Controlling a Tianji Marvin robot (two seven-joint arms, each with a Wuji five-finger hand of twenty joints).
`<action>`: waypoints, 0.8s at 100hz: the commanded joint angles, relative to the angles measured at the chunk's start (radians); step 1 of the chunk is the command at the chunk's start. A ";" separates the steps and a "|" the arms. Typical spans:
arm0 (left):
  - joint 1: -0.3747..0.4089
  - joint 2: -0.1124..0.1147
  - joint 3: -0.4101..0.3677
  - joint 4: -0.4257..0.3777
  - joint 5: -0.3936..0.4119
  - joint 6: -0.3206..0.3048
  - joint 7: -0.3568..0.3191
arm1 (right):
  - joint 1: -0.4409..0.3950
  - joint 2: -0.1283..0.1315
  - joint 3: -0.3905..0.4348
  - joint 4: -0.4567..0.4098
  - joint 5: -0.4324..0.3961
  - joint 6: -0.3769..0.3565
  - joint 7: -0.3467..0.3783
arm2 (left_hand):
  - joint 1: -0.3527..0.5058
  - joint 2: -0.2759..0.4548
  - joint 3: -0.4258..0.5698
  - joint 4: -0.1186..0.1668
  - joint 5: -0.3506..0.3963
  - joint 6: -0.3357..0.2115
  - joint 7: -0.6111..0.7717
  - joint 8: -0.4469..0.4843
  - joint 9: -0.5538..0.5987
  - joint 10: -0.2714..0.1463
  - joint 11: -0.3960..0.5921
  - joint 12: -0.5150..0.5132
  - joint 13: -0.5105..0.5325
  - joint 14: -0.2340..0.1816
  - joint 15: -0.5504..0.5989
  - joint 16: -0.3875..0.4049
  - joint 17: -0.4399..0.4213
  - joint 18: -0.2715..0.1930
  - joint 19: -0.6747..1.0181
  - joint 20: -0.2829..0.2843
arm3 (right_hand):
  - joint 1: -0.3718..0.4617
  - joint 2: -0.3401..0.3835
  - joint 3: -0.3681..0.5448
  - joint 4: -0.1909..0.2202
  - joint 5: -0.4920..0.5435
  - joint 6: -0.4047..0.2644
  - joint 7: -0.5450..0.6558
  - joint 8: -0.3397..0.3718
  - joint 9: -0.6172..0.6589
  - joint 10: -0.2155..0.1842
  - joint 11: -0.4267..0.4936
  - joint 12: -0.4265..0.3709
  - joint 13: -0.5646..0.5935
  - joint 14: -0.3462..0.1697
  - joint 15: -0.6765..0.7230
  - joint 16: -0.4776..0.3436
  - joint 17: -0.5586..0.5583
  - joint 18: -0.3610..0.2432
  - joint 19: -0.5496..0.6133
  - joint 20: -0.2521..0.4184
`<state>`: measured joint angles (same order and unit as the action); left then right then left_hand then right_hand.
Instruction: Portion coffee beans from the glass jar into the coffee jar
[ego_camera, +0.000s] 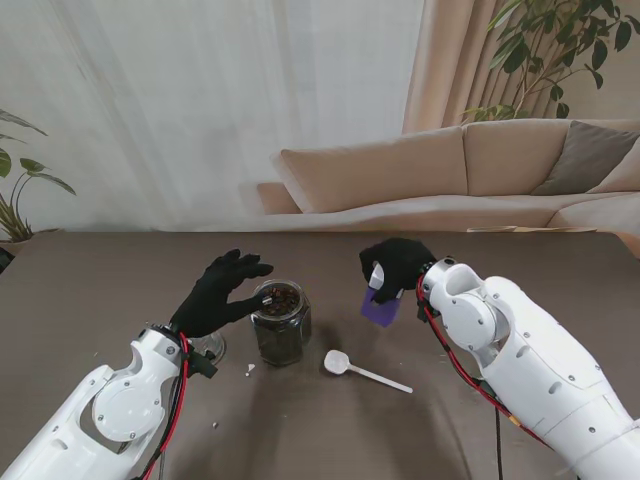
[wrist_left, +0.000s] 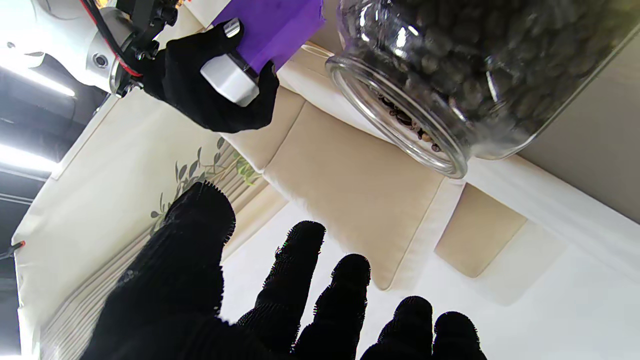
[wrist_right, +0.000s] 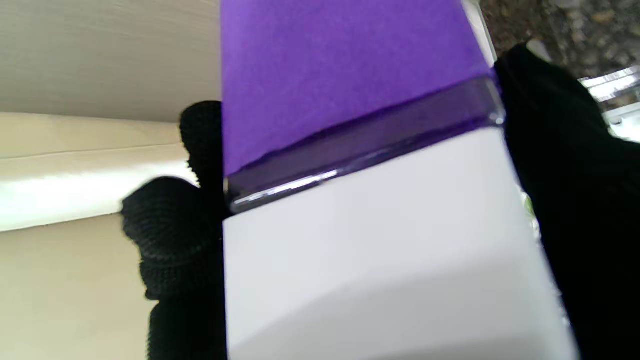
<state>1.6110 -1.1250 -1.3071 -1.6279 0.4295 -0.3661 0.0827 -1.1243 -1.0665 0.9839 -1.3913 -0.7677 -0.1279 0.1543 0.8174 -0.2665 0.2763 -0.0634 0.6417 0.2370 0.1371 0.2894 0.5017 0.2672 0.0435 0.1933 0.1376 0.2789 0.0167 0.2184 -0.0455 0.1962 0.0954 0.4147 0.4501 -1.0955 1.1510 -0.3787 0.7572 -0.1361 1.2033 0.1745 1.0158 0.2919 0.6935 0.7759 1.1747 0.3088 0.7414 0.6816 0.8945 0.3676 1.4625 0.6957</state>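
The coffee jar (ego_camera: 381, 303), purple with a white lid, is mostly hidden by the right hand (ego_camera: 396, 266); the right wrist view shows only a cut-off stretch of its side, and it is held clear of the surface (ego_camera: 100, 290). The right hand's fingers (wrist_right: 165, 225) are wrapped tight around it. The left hand (ego_camera: 222, 292) holds nothing, its fingers (wrist_left: 345, 295) spread apart over the glass jar (ego_camera: 280, 322) of beans, just beside its open mouth. That jar stands near the surface's middle, the white scoop (ego_camera: 362, 370) lying to its right, nearer to me
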 joint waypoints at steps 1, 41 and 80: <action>0.013 -0.001 -0.001 -0.005 0.001 0.008 -0.014 | 0.006 -0.002 -0.027 0.041 -0.013 -0.002 -0.006 | 0.022 0.050 0.022 0.036 0.009 0.001 0.004 0.007 0.010 -0.008 -0.003 0.009 0.011 0.002 0.008 0.011 -0.023 -0.007 0.005 0.011 | 0.225 0.145 0.171 0.069 0.066 -0.024 0.270 0.041 0.101 -0.232 0.182 0.053 0.139 -0.318 0.365 0.079 0.164 -0.184 -0.066 -0.001; 0.030 -0.003 -0.003 -0.021 0.002 0.025 -0.006 | 0.049 -0.019 -0.132 0.167 -0.034 0.022 -0.115 | 0.022 0.050 0.030 0.035 0.018 0.003 0.005 0.019 0.020 -0.006 -0.001 0.015 0.015 0.006 0.009 0.014 -0.022 -0.006 0.002 0.019 | 0.206 0.142 0.163 0.062 0.071 -0.033 0.219 0.013 0.092 -0.256 0.188 0.019 0.139 -0.314 0.321 0.059 0.142 -0.179 -0.093 -0.005; 0.028 -0.004 0.000 -0.018 -0.004 0.025 -0.007 | 0.056 -0.020 -0.157 0.208 -0.041 0.027 -0.135 | 0.022 0.052 0.032 0.035 0.017 0.004 0.004 0.025 0.024 0.001 0.001 0.019 0.021 0.014 0.011 0.017 -0.020 -0.003 0.000 0.024 | 0.080 0.146 0.115 0.041 -0.005 0.011 -0.157 0.123 -0.088 -0.243 0.191 -0.018 0.107 -0.250 0.057 0.000 0.011 -0.136 -0.171 -0.025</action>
<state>1.6382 -1.1256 -1.3084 -1.6423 0.4290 -0.3426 0.0935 -1.0695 -1.0843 0.8352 -1.1967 -0.8037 -0.0988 0.0074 0.8184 -0.2565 0.2879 -0.0632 0.6540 0.2372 0.1375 0.3095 0.5172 0.2695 0.0435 0.2004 0.1401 0.2876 0.0215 0.2275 -0.0455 0.1995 0.0954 0.4280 0.4150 -1.0426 1.1505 -0.3906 0.7581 -0.1479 1.0759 0.2591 0.9529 0.2623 0.7641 0.7540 1.1751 0.2709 0.7357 0.6483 0.9038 0.3328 1.3290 0.6846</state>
